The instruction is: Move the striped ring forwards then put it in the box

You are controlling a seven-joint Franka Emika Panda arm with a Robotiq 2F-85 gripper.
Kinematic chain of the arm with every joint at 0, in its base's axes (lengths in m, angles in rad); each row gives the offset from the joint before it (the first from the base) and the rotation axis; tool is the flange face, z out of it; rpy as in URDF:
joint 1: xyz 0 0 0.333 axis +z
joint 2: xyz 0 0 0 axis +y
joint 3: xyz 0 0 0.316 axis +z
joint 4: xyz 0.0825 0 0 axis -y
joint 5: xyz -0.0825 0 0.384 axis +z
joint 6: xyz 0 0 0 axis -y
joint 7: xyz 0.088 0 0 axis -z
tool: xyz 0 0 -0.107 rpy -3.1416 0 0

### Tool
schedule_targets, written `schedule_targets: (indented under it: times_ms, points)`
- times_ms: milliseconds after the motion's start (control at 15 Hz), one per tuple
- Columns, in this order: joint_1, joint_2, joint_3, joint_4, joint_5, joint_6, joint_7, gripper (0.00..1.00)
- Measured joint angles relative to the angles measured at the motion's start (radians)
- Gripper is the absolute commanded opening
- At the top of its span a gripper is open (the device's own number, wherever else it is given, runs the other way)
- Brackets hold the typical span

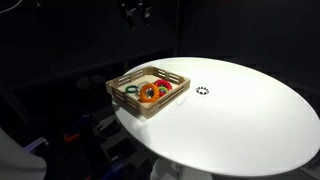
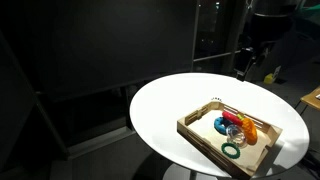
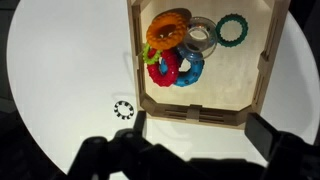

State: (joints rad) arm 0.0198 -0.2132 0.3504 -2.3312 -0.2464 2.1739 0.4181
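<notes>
Black-and-white striped ring (image 3: 124,109) flat on white round table (image 1: 240,120), just beside light-wood box (image 3: 134,60) but outside it. Open space all round, so easy to pinch from above. Inside box: orange ring (image 3: 167,27), green ring (image 3: 232,29), red ring (image 3: 165,68), blue ring (image 3: 191,70), bunched toward one end. Gripper (image 3: 180,140) high over box edge, fingers spread wide, holding nothing — height likely chosen to keep ring and box both in sight. Task apparently not yet begun.
</notes>
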Motion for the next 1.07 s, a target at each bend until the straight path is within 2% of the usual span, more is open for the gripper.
schedule_targets:
  times_ms: [333, 667, 1067]
  points:
    - [0.0, -0.001, 0.0, 0.001, 0.0, 0.0, 0.0, 1.0]
    - [0.036, 0.014, -0.04, 0.008, 0.0, 0.001, 0.002, 1.0]
    - [0.041, 0.094, -0.088, 0.094, 0.003, 0.046, 0.033, 1.0]
